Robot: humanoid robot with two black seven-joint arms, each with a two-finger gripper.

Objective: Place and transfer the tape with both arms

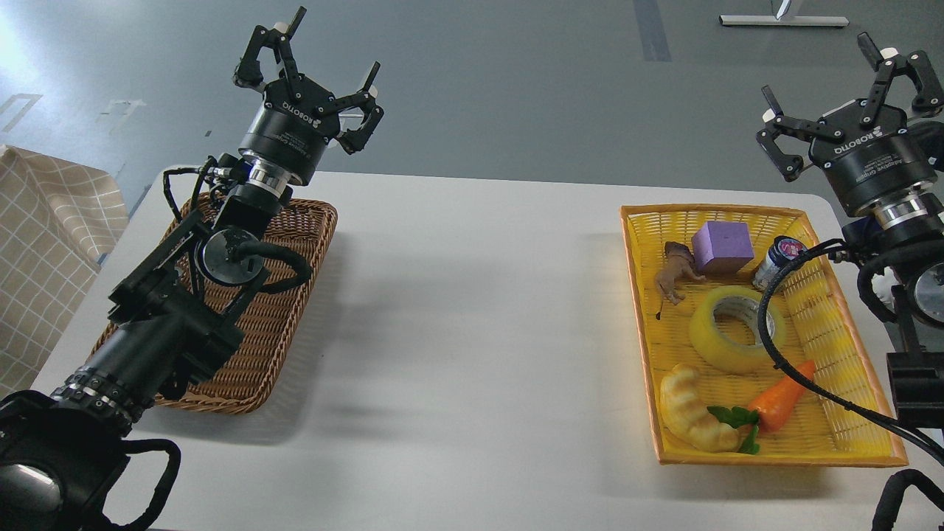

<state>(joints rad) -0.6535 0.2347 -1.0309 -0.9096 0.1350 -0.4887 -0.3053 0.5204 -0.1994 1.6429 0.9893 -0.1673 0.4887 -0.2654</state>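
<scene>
The tape (735, 328) lies flat in the yellow basket (641, 310), below the spread, empty right tool (848, 92), far from the left arm's spread tool (313, 63).

Both arms are black, built of chunky jointed segments with bare black cables looping along the outside. The left arm (162, 317) has a ribbed ring with small pale studs near its thick lower end, a round disc-shaped joint cover further up, and a bright silver metal collar just below its gripper. The left gripper (317, 74) has a cylindrical black body marked "ROBOTIQ" in white letters, slim black linked fingers and small white caps at the finger joints. The right arm (911, 295) shows the same silver collar, a glossy round joint cover and a long thin black cable. The right gripper (841, 88) carries the same white "ROBOTIQ" lettering, linked black fingers and white caps.
</scene>
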